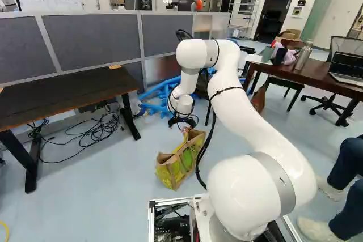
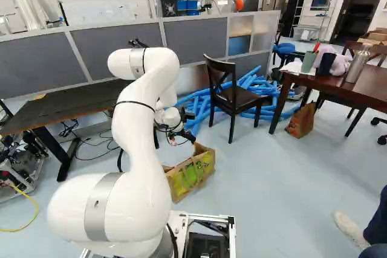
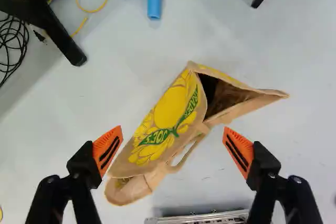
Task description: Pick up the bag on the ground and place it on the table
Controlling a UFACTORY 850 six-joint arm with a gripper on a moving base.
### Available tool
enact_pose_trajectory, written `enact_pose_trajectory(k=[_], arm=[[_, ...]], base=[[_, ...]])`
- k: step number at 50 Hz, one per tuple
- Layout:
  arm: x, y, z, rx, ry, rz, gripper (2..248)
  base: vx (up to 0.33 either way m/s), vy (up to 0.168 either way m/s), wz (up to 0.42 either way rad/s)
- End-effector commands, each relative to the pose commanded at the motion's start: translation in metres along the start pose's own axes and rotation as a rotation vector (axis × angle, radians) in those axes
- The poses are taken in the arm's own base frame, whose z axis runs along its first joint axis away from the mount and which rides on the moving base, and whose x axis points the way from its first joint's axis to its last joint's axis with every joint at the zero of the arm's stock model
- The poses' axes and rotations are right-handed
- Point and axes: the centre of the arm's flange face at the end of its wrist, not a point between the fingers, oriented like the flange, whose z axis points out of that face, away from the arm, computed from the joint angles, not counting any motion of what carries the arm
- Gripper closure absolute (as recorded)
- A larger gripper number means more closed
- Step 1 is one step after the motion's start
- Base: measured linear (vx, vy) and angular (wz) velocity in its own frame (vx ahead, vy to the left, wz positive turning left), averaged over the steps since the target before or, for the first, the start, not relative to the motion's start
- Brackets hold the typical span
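Closest in the left base view, the white arm (image 1: pixel 249 194) looms large, arching over so its gripper (image 1: pixel 185 127) points down by the bag (image 1: pixel 180 162) on the floor (image 1: pixel 113 196), presumably to come at it from above. A dark desk (image 1: pixel 62 97) stands at the left, a brown table (image 1: pixel 309 73) at the right; which is the goal isn't clear.

Over to the right base view: the bag lies on its side, which should leave its rim within reach.

And the wrist view! Orange pads (image 3: pixel 105 142) wide apart, nothing clamped, the bag ahead of them. One handle (image 3: pixel 185 156) loops out, a likely hold; soft paper could crumple.
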Motion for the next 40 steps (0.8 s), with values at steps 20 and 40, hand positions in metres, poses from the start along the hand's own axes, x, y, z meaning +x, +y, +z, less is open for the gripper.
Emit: enact_pose_trajectory(k=[20,40], arm=[[-0.008,0.000,0.029,-0.013,-0.053,0.117,3],[-0.015,0.001,0.059,-0.025,-0.066,0.325,3]], base=[[0.000,0.000,0.000],[0.000,0.000,0.000]])
